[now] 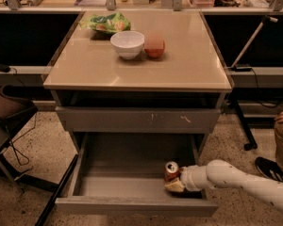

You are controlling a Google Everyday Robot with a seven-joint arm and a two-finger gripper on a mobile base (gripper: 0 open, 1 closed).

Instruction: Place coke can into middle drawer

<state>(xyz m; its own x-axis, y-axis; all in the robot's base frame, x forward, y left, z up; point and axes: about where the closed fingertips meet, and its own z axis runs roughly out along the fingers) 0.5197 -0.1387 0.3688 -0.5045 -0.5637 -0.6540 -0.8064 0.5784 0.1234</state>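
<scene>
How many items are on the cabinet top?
3: green bag back left, white bowl mid-back, red apple just right of it. The gripper is in the open middle drawer, at the coke can.

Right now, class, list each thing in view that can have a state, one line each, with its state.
Middle drawer: pulled open.
Can: upright, inside the middle drawer, front right.
Gripper: in the middle drawer, at the can's base.
Scuffed drawer: shut.
Bowl: upright.
</scene>
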